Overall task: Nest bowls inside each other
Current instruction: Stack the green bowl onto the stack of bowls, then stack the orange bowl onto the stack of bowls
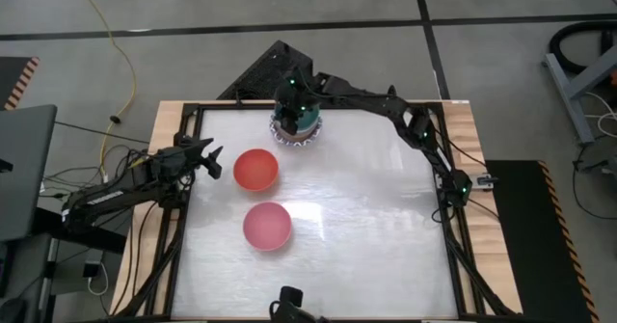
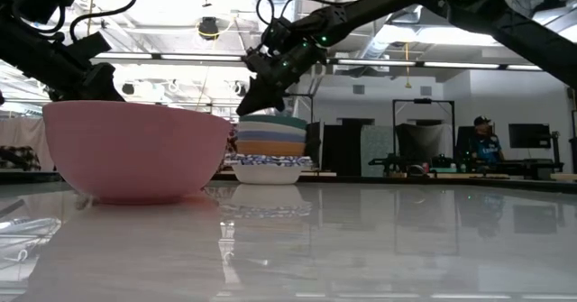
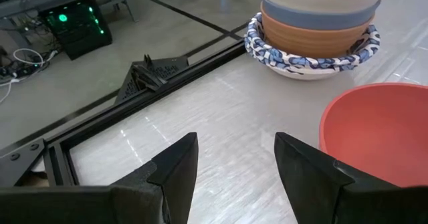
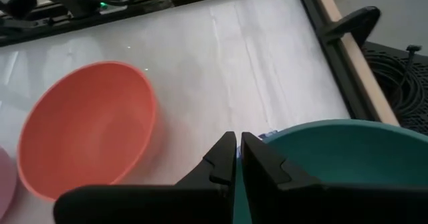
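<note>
A stack of nested bowls stands at the table's far middle. A white bowl with a blue-patterned rim is at the bottom, then orange, blue and cream bowls, with a dark green bowl on top. My right gripper is shut at the green bowl's rim, on the stack's left side. A red bowl and a pink bowl rest on their bases on the table, apart from the stack. My left gripper stands open near the table's left edge, beside the red bowl, with nothing between its fingers. My right gripper is closed at the green bowl's rim, on the side toward the table's left. The fingers slant down from above. Whether the rim lies between them cannot be seen, because the fingers hide the spot. The green bowl sits upright and level on top of the stack.
Black frame rails run along the table's edges. The table's right half shows only bare white top. Beyond the table, a person sits in the room far off.
</note>
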You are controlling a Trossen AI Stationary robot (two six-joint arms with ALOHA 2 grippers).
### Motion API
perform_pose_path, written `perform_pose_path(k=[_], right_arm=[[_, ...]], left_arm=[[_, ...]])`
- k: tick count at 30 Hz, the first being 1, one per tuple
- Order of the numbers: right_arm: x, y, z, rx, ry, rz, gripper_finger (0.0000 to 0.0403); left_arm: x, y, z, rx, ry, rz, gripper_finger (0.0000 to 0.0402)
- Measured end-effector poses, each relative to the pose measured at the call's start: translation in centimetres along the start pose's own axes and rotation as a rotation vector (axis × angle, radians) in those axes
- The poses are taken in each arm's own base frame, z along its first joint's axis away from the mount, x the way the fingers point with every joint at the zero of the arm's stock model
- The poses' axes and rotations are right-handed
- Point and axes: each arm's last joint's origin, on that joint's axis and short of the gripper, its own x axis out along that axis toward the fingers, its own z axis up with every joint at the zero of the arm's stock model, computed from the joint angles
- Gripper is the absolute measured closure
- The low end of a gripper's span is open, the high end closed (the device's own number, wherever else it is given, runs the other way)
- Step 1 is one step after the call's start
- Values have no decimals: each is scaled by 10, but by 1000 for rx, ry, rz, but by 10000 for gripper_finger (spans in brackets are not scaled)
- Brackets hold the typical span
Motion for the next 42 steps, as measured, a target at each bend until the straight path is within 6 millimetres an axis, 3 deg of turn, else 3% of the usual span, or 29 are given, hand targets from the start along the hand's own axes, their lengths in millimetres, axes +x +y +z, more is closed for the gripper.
perform_pose_path(k=[11,16,30,36,42], right_arm=[[-1,1,1,7,-11,27,356],[3,12,4,-2,-24,91,356],[21,86,12,-98,-19,235,356],[32,120,10,-253,6,96,356],[37,140,9,-356,27,-35,356]], left_arm=[[0,0,0,0,0,0,212],[0,0,0,0,0,0,212],[0,0,0,0,0,0,212],[0,0,0,0,0,0,212],[0,0,0,0,0,0,212]])
